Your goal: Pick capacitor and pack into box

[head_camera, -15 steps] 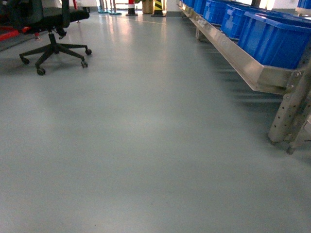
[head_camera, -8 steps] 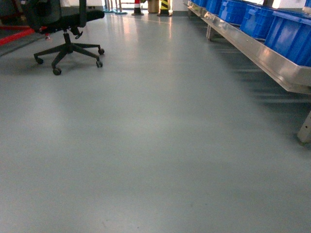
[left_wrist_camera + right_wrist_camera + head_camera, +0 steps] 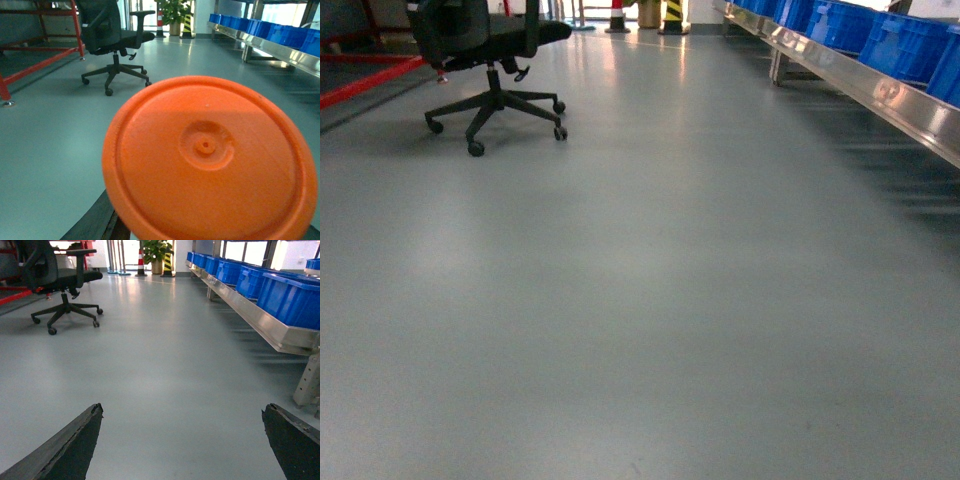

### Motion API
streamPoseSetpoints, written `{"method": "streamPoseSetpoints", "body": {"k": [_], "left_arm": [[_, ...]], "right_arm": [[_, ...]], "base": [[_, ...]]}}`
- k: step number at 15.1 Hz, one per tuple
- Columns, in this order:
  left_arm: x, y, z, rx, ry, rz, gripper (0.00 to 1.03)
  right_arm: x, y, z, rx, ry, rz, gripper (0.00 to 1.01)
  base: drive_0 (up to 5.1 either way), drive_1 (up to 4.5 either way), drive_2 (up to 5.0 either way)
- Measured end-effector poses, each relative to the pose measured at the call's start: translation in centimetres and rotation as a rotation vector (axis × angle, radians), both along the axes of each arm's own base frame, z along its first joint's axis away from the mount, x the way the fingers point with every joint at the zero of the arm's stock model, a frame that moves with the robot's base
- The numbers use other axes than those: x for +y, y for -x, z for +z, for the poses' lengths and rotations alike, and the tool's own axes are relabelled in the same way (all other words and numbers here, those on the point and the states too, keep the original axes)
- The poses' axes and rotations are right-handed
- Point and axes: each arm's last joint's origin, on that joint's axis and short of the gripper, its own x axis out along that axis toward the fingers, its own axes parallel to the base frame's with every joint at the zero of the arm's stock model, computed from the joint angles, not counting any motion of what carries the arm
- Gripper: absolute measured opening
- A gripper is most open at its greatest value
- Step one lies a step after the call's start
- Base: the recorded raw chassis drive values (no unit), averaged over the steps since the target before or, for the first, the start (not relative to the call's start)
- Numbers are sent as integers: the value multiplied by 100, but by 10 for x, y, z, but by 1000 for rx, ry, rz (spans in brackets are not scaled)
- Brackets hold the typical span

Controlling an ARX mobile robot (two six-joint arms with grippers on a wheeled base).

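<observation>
Black wheeled office chair (image 3: 495,60) shifted rightward in head view, left gripper (image 3: 107,227) seemingly grasping orange-red round-ended capacitor (image 3: 210,160), right gripper (image 3: 182,440) spread wide over grey floor (image 3: 640,300).

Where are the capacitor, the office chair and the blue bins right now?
capacitor (image 3: 210,160): left wrist view, orange end face.
office chair (image 3: 495,40): head view, seat.
blue bins (image 3: 290,297): right wrist view, nearest bin's side wall.

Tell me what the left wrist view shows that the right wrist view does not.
Only the left wrist view: a large orange round plastic face with a small raised centre, filling the lower frame, likely the capacitor's end seen close. Only the right wrist view: the right gripper, its two dark fingers wide apart with nothing between them, and the steel shelf's upright leg. Both: the black wheeled office chair, the blue plastic bins and the grey glossy floor.
</observation>
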Motion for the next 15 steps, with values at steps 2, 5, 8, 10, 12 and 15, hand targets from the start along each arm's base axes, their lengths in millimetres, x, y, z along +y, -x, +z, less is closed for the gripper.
{"method": "streamPoseSetpoints", "body": {"k": [2, 5, 8, 10, 12, 15], "left_arm": [[0, 0, 0, 0, 0, 0, 44], [0, 0, 0, 1, 0, 3, 44], [0, 0, 0, 1, 0, 0, 44], [0, 0, 0, -1, 0, 0, 44], [0, 0, 0, 0, 0, 0, 44], [0, 0, 0, -1, 0, 0, 44]], "right_arm": [[0, 0, 0, 0, 0, 0, 98], [0, 0, 1, -6, 0, 0, 98], [0, 0, 0, -2, 0, 0, 98], [0, 0, 1, -6, 0, 0, 98], [0, 0, 0, -5, 0, 0, 98], [0, 0, 0, -5, 0, 0, 98]], "base": [[-511, 230, 230], [-511, 230, 230], [-511, 230, 230], [-511, 230, 230], [-511, 230, 230], [-511, 230, 230]]}}
